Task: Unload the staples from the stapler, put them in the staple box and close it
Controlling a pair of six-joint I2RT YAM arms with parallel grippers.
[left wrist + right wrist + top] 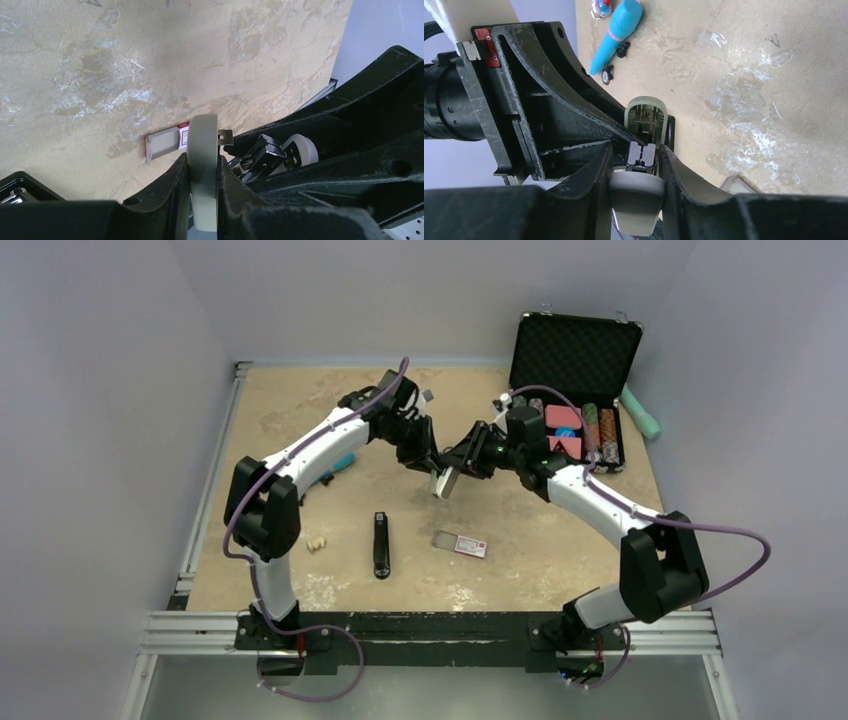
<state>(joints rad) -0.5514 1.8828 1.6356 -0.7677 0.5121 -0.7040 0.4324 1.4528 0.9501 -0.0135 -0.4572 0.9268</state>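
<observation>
Closest to the left wrist lens, the left tool [202,162] is pressed onto the stapler [203,145], one finger on each flat side of its pale grey body, so I read that as a pinch. From the right wrist, the right tool [636,148] has its fingers tight against both sides of the same stapler's other grey part. A black metal channel shows between them and an open pale shell lies beyond, which looks like a pinch too. From above, I see both arms reach inward and meet over the middle of the bench [300,410], with the stapler hanging between the two tools, clear of the surface. Nearer me on the bench lie a small clear box [461,543] with a red label and, to its left, a black bar [381,545]. An open case [575,350] stands at the far right corner.
</observation>
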